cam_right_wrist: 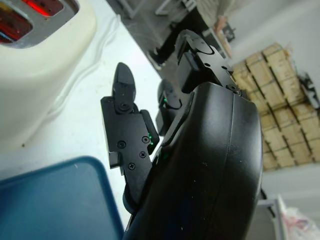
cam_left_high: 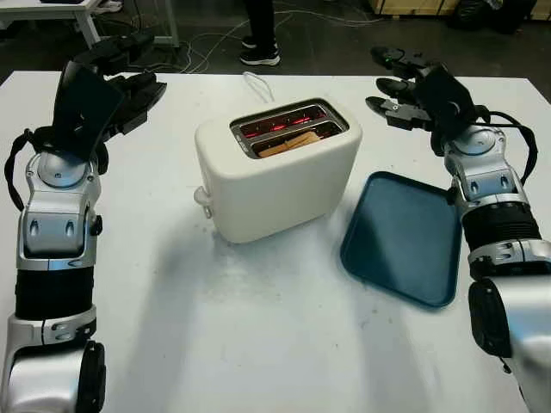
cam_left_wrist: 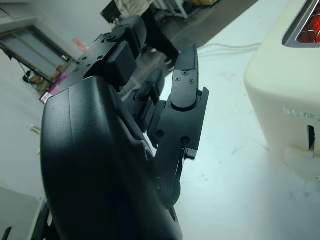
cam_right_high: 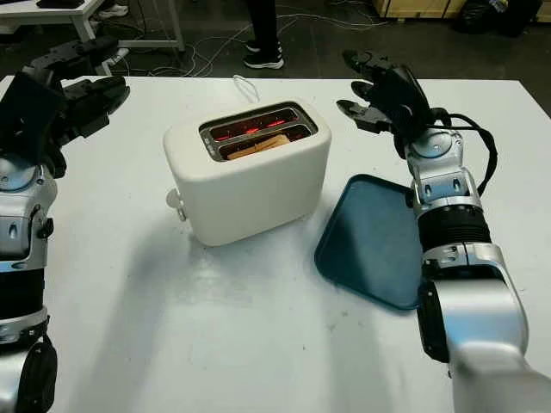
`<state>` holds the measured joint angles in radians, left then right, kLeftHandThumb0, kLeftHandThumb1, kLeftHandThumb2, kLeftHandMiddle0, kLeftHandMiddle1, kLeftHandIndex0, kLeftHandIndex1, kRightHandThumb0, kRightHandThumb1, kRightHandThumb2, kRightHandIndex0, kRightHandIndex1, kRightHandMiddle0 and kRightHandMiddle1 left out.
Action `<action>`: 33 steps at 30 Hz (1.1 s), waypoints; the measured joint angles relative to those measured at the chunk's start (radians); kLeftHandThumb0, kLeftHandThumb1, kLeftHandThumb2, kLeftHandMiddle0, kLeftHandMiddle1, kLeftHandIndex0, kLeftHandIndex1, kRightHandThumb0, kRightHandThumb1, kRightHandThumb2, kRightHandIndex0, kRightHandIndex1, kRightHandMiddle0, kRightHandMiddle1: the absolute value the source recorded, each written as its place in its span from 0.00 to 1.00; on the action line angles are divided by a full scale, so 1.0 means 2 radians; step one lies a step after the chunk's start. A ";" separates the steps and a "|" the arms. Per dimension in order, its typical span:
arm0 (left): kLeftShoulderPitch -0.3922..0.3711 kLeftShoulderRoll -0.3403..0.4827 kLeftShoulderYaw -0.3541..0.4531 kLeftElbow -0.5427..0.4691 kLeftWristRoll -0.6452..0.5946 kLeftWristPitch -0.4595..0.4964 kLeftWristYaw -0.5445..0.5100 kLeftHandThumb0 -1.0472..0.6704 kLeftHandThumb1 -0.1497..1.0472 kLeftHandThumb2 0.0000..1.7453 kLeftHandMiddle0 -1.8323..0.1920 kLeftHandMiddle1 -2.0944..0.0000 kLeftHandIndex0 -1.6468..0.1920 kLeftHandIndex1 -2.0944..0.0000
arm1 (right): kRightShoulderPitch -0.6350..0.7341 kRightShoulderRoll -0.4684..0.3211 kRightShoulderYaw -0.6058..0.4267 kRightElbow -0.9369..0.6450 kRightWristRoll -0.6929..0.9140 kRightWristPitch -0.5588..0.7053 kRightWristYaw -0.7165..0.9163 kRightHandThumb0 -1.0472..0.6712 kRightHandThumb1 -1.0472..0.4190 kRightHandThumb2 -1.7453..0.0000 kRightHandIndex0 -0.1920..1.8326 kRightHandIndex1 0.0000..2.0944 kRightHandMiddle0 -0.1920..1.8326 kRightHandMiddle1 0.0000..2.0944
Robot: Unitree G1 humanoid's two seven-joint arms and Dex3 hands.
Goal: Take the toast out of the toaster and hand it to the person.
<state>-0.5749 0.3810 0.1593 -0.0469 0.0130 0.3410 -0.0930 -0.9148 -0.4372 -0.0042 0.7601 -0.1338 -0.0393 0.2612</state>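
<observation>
Left hand (cam_left_high: 129, 73) and right hand (cam_left_high: 400, 90), both released, flank the toaster (cam_left_high: 275, 172) with bare table (cam_left_high: 258, 327) between

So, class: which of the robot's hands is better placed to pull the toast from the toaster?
Probably the right hand: it hangs open nearer the toast in the toaster than the left hand.

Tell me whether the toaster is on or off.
On. The toaster glows red inside both slots, and the toast sits low in the near slot.
</observation>
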 measured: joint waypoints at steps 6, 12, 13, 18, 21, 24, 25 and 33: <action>0.000 -0.002 -0.001 0.002 -0.002 0.000 -0.001 0.44 0.89 0.12 0.59 0.91 0.56 0.98 | 0.000 0.000 0.000 0.000 0.000 0.000 0.000 0.49 0.09 0.85 0.32 0.02 0.31 0.01; 0.000 -0.005 -0.001 0.002 -0.003 -0.002 -0.001 0.44 0.89 0.12 0.60 0.90 0.56 0.98 | 0.000 0.001 -0.012 -0.002 0.012 0.003 0.002 0.48 0.09 0.85 0.31 0.01 0.32 0.01; 0.000 -0.006 -0.001 0.002 -0.003 -0.002 -0.001 0.44 0.89 0.12 0.60 0.90 0.56 0.98 | 0.000 0.001 -0.013 -0.003 0.016 0.005 0.003 0.48 0.09 0.85 0.31 0.01 0.31 0.00; 0.000 -0.007 0.000 0.001 -0.003 -0.002 -0.001 0.45 0.89 0.12 0.61 0.89 0.57 0.98 | -0.001 0.002 -0.020 -0.015 0.026 0.017 0.011 0.48 0.09 0.85 0.30 0.00 0.31 0.00; 0.000 -0.007 0.000 0.001 -0.004 -0.002 -0.002 0.45 0.89 0.13 0.62 0.88 0.57 0.98 | -0.001 0.005 -0.026 -0.026 0.040 0.031 0.017 0.49 0.09 0.84 0.28 0.00 0.29 0.00; 0.000 -0.009 0.000 0.001 -0.006 -0.002 -0.002 0.46 0.89 0.13 0.62 0.87 0.57 0.98 | -0.001 0.006 -0.028 -0.034 0.043 0.044 0.018 0.49 0.09 0.83 0.27 0.00 0.29 0.00; 0.000 -0.010 0.000 0.000 -0.006 -0.001 -0.002 0.45 0.89 0.13 0.62 0.87 0.57 0.98 | -0.001 0.006 -0.029 -0.037 0.043 0.048 0.018 0.49 0.09 0.83 0.27 0.00 0.29 0.00; 0.001 -0.015 0.000 -0.010 -0.006 0.011 -0.001 0.46 0.89 0.13 0.64 0.85 0.57 0.98 | 0.000 0.006 -0.020 -0.058 0.036 0.057 0.018 0.48 0.09 0.82 0.27 0.00 0.27 0.00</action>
<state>-0.5733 0.3518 0.1598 -0.0677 0.0018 0.3624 -0.0952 -0.9152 -0.4245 -0.0448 0.6451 -0.0616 0.0754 0.2977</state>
